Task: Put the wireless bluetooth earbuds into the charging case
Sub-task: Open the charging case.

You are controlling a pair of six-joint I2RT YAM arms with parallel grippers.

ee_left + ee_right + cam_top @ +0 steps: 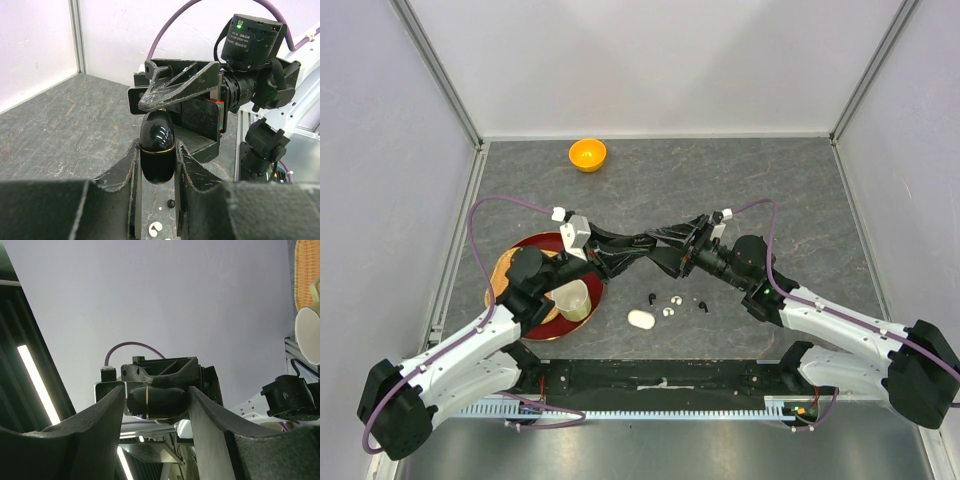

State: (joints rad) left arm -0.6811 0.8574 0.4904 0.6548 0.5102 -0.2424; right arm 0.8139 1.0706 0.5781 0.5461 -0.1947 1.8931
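Both arms meet above the middle of the desk. The left gripper holds the black charging case, a glossy egg-shaped shell with a thin gold band. Its fingers are closed narrowly on the case's two sides and keep it upright, clear of the desk. The right gripper faces it from the opposite side. In the right wrist view its fingers stand moderately apart, one at each end of the case, which fills the gap between them. In the left wrist view one right finger lies across the top of the case. Whether the right fingers press on the case or only bracket it cannot be told. The case appears closed, the band line unbroken. The wireless bluetooth earbuds lie loose on the desk below the raised grippers, toward the arm bases: one black earbud on the left, a second black earbud on the right, and two white earbuds between them. None touches a gripper. A white charging case lies just beside the left black earbud, on its near side. A red plate sits under the left arm with a pale cup on it. An orange bowl stands at the far edge, well apart from everything else.
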